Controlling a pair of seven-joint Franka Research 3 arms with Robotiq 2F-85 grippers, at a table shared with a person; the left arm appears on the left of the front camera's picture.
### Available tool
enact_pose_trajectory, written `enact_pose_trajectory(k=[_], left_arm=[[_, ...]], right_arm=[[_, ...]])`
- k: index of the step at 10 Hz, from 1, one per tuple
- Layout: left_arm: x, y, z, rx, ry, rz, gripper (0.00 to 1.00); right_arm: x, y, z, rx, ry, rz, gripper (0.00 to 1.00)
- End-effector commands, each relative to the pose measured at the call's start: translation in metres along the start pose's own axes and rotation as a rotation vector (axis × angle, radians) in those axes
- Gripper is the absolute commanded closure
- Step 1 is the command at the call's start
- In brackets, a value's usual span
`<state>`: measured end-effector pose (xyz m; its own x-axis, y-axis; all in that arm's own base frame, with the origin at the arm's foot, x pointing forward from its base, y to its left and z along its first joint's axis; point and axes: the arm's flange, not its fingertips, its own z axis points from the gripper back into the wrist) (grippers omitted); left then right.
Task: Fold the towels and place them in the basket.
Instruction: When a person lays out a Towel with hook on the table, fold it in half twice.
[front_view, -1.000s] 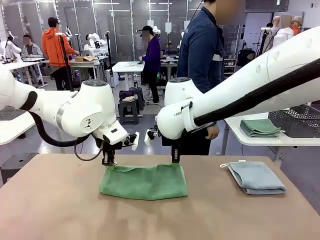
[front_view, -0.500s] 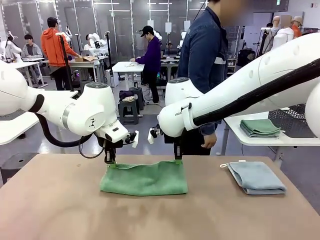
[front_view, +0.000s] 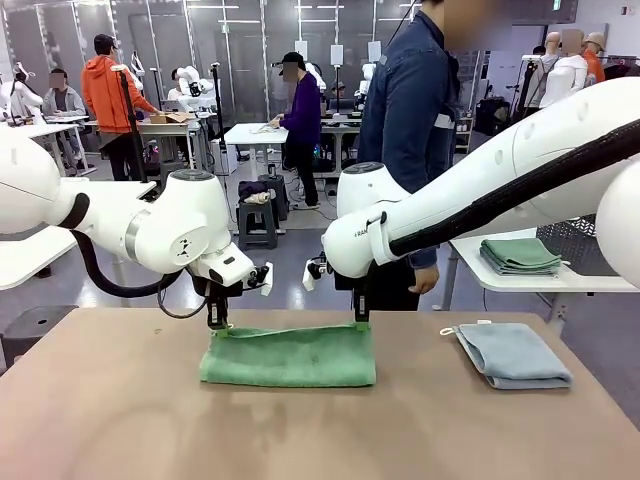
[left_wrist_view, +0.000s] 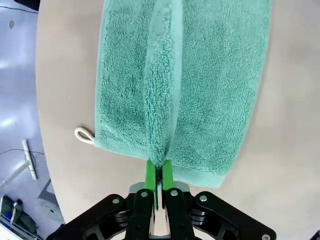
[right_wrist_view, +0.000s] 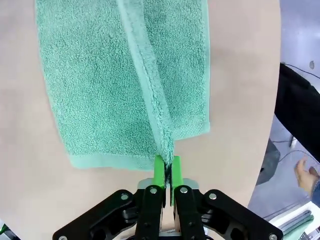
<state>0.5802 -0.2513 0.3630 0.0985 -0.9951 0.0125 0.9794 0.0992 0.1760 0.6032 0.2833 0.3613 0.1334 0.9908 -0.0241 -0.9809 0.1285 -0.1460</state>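
Green towel (front_view: 288, 357) clenched by left and right jaws; blue-grey towel (front_view: 513, 354), white label (front_view: 447, 331) perhaps blank.

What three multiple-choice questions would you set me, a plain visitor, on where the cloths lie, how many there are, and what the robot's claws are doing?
1. Where does the folded pale blue-grey terry towel lie relative to the mid green terry towel?
A. On top of it
B. Apart from it, towards the robot's right, on the brown table
C. Underneath it

2. How many towels lie on the brown table?
A. One
B. Four
C. Two

3. What are the black two-finger left gripper and right gripper doing?
A. Both shut on the green towel's edge
B. Both hanging open
C. One open, one shut

Answers:
1 B: the front view shows bare table between the two.
2 C: one green, one blue-grey.
3 A: each wrist view shows jaws pinched together on towel edge.
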Motion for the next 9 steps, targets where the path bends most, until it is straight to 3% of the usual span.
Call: enact_pose_trajectory(k=[1, 3, 4, 5, 6, 7, 8, 9], left_arm=[[0.002, 0.007, -0.006, -0.003, 0.0, 0.011, 0.94], [0.001, 0.006, -0.008, 0.006, -0.003, 0.025, 0.94], [-0.001, 0.006, -0.007, 0.024, -0.001, 0.037, 0.75], [-0.003, 0.005, -0.006, 0.041, -0.002, 0.048, 0.75], [-0.007, 0.006, -0.003, 0.062, -0.002, 0.057, 0.56], [-0.014, 0.008, 0.001, 0.08, -0.042, 0.057, 0.71], [-0.025, 0.011, 0.009, 0.082, -0.072, 0.028, 0.36], [-0.036, 0.009, 0.026, 0.066, -0.088, -0.019, 0.52]], right_arm=[[0.003, -0.006, -0.004, -0.028, 0.008, -0.029, 0.94], [0.004, -0.005, -0.006, -0.045, -0.005, -0.021, 0.94], [0.005, -0.005, -0.006, -0.051, -0.019, -0.016, 0.74], [0.004, -0.005, -0.005, -0.071, -0.03, -0.017, 0.74], [0.002, -0.005, -0.003, -0.074, -0.031, -0.024, 0.54], [0.0, -0.005, 0.0, -0.077, -0.028, -0.02, 0.7], [-0.006, -0.004, 0.009, -0.079, -0.032, -0.019, 0.34], [-0.012, 0.001, 0.024, -0.082, -0.035, -0.02, 0.5]])
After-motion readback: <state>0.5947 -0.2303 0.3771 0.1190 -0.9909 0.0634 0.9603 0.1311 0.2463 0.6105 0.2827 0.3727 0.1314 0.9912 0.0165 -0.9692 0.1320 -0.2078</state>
